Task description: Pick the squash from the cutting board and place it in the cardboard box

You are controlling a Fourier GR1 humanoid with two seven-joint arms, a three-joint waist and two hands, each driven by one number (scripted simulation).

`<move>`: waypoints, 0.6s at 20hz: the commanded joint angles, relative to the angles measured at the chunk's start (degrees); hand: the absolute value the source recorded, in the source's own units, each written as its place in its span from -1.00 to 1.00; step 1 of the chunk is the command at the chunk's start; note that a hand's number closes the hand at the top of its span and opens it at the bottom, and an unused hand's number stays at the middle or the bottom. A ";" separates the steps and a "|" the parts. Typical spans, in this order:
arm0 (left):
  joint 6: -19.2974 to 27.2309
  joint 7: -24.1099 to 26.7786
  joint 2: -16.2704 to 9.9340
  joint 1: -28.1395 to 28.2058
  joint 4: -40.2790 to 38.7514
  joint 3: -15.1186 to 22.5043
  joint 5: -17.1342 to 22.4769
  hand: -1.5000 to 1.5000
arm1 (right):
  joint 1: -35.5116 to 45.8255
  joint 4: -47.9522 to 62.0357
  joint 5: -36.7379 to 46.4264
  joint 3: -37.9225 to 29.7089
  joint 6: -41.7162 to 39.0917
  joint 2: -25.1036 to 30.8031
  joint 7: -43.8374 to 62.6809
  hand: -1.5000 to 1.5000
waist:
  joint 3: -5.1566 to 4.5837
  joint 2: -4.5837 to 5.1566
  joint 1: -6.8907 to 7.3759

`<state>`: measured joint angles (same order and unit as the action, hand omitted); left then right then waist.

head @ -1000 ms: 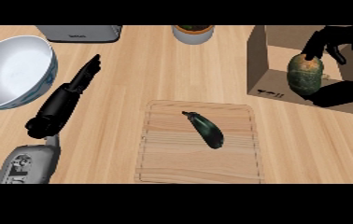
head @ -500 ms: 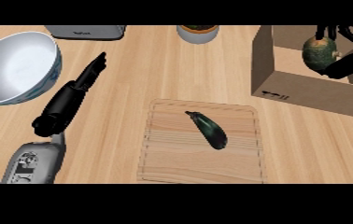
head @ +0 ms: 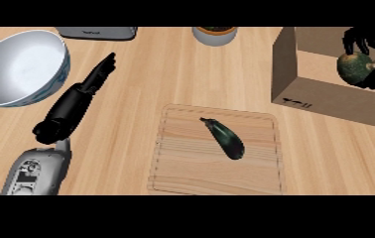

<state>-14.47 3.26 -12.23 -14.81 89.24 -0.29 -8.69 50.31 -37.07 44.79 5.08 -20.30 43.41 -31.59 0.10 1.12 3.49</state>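
Note:
A round green-and-tan squash (head: pixel 353 68) hangs inside the open cardboard box (head: pixel 316 94) at the right edge. My right hand (head: pixel 359 39) curls round its top, mostly cut off by the view's edge. A wooden cutting board (head: pixel 217 152) lies in the middle front with a dark green eggplant (head: pixel 224 138) on it. My left hand (head: pixel 93 78) rests open on the counter at the left, fingers straight and pointing away, far from the board.
A large white bowl (head: pixel 28 66) sits at the far left. A grey appliance (head: pixel 96 32) and a small pot (head: pixel 215 34) stand along the back edge. Bare counter lies between the board and the box.
My right hand has carried the squash further right and back, deeper over the box's inside. The left hand stays still.

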 commanded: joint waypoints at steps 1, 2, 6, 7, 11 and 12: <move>-0.44 1.43 -0.31 0.75 -0.70 0.22 -0.50 0.00 | 4.48 9.77 4.77 3.18 -1.22 0.55 -4.78 -1.00 | 0.01 0.33 0.61; -0.06 1.29 -0.41 -0.11 -1.05 -0.02 -0.87 0.00 | 3.82 10.71 4.37 3.53 -2.40 0.82 -9.48 -1.00 | 0.03 0.29 0.17; 0.28 0.81 0.08 0.13 -0.65 -0.38 -0.47 0.00 | 5.00 14.06 3.27 3.17 -4.65 2.56 -21.16 -1.00 | 0.07 0.15 -0.09; 0.05 -0.08 0.96 0.06 -0.27 0.68 -0.44 0.00 | 5.17 15.47 2.67 2.51 -2.85 0.94 -21.28 -1.00 | 0.11 0.26 0.15; -0.50 1.05 -0.26 1.32 -0.76 -0.05 -0.44 0.00 | 6.91 17.16 -10.78 -8.62 -7.93 -1.64 -23.35 -1.00 | 0.22 -0.19 -0.50; 0.47 0.45 0.67 -0.09 -0.90 0.10 -0.66 0.00 | 7.72 19.21 -15.01 -12.13 -10.11 -4.85 -20.16 -1.00 | 0.30 -0.03 -0.43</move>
<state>-14.23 4.04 -11.71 -14.63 88.12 -0.15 -9.29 56.59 -22.00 39.20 0.95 -22.48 41.94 -46.94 0.16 1.14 3.17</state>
